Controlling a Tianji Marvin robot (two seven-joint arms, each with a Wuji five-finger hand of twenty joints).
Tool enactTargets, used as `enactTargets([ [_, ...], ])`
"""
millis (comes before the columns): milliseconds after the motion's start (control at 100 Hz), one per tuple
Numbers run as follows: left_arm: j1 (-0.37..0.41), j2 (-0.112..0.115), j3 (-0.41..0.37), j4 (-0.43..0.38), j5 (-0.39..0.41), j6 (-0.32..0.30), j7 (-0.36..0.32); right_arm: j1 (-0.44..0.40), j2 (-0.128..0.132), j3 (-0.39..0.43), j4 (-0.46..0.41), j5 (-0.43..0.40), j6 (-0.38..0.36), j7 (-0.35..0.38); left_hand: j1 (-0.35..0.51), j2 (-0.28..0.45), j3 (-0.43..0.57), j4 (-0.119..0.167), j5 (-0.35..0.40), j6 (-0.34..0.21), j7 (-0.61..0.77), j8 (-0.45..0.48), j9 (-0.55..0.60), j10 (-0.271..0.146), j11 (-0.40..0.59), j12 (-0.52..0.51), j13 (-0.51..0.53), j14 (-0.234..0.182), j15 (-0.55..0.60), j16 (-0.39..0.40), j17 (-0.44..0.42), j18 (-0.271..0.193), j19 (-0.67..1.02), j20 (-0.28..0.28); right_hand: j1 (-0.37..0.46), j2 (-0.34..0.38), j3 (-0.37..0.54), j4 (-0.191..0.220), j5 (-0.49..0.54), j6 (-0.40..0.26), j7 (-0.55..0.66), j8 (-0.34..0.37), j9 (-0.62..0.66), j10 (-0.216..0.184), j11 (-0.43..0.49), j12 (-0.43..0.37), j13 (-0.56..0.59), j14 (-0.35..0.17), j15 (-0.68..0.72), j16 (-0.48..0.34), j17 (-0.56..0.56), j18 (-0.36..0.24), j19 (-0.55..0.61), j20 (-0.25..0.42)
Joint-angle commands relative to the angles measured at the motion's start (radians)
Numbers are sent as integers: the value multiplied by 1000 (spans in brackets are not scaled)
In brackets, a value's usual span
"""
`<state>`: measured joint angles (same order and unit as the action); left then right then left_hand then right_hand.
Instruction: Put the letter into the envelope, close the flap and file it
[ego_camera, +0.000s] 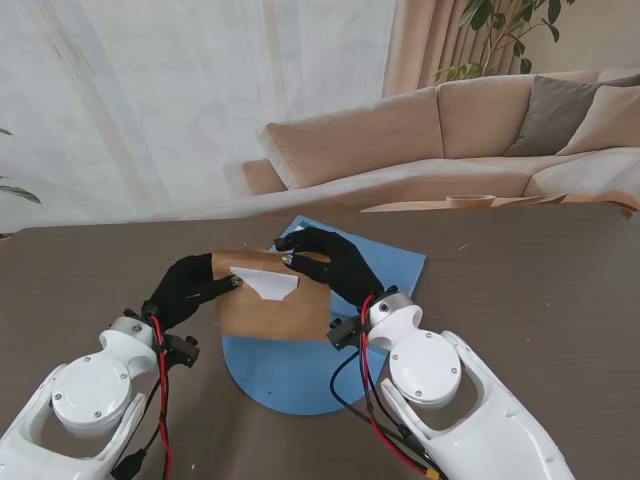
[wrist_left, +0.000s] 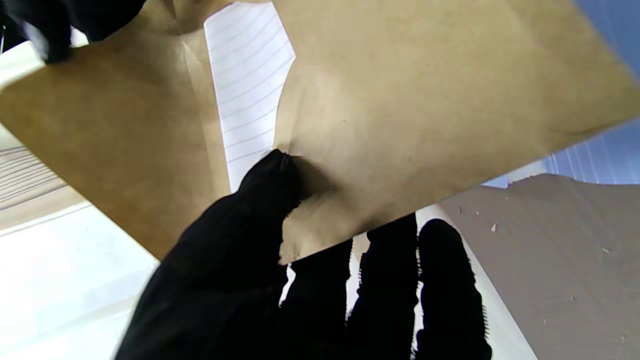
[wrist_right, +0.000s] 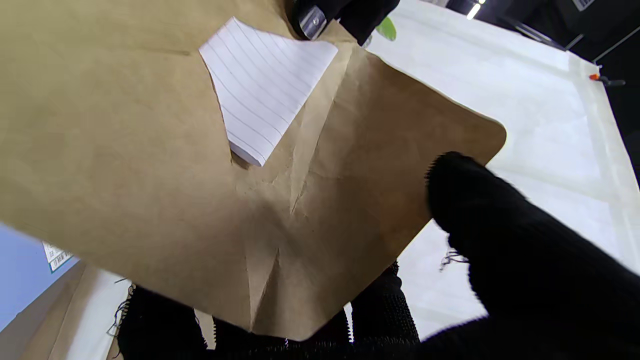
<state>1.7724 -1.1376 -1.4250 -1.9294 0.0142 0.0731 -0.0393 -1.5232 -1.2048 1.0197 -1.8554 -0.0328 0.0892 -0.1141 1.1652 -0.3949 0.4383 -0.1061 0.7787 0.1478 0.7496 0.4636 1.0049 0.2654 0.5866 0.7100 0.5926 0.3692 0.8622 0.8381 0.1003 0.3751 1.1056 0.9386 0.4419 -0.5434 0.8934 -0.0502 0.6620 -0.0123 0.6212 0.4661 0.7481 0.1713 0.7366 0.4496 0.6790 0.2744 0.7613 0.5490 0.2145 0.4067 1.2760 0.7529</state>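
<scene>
Both white arms fill the near edge of the stand view; past them the left robot hand (ego_camera: 185, 288) and right robot hand (ego_camera: 325, 262) grasp a brown envelope (ego_camera: 272, 305) between them, held over a blue folder (ego_camera: 300, 370) lying mid-desk (ego_camera: 530, 300). Part of the white letter (ego_camera: 266, 282) shows through the envelope's mouth, but it is already in.

From the left wrist, the thumb (wrist_left: 265, 185) presses the envelope (wrist_left: 425, 115) from one side with fingers (wrist_left: 385, 260) behind it, a pinch beside the lined letter (wrist_left: 247, 85).

From the right wrist, the thumb (wrist_right: 480, 210) lies on the open flap (wrist_right: 400, 150) with fingers behind; the letter (wrist_right: 265, 85) lies inside, showing through the mouth, and the other hand's fingertip (wrist_right: 320, 17) sits at its edge.

I judge the step is closing the flap over the letter. To do it well, keep the left pinch firm and fold the flap down squarely with the right fingertips.
</scene>
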Motion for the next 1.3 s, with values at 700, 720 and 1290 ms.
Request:
enactTargets([
  [700, -27, 6, -8, 63, 38, -169, -51, -19, 2, 43, -22, -32, 137, 4, 55, 41, 23, 6, 49, -22, 59, 51, 40, -1, 32, 27, -4, 0, 9, 17, -18, -7, 31, -32, -19, 203, -190, 40, -20, 69, -139, -107, -150, 2, -105, -107, -181, -33, -189, -72, -98, -46, -135, 13],
  [720, -27, 6, -8, 64, 38, -172, -52, -17, 4, 43, -20, -35, 143, 12, 54, 41, 23, 6, 50, -24, 59, 52, 40, -3, 31, 27, -4, -1, 8, 17, -18, -7, 31, -33, -13, 200, -179, 42, -19, 69, -138, -106, -146, 2, -102, -106, -176, -33, -184, -71, -92, -46, -128, 14],
  [1290, -30, -3, 4, 57, -22, -170, -35, 27, 64, 17, 21, -137, 128, 218, 53, 38, 30, 6, 54, -19, 43, 60, 46, -4, 12, 26, -4, -1, -2, 13, -18, -8, 32, -37, 241, -27, 13, -51, 130, -112, 337, -160, 37, -50, -16, -38, 7, -49, -48, -24, 46, -58, 6, 24],
])
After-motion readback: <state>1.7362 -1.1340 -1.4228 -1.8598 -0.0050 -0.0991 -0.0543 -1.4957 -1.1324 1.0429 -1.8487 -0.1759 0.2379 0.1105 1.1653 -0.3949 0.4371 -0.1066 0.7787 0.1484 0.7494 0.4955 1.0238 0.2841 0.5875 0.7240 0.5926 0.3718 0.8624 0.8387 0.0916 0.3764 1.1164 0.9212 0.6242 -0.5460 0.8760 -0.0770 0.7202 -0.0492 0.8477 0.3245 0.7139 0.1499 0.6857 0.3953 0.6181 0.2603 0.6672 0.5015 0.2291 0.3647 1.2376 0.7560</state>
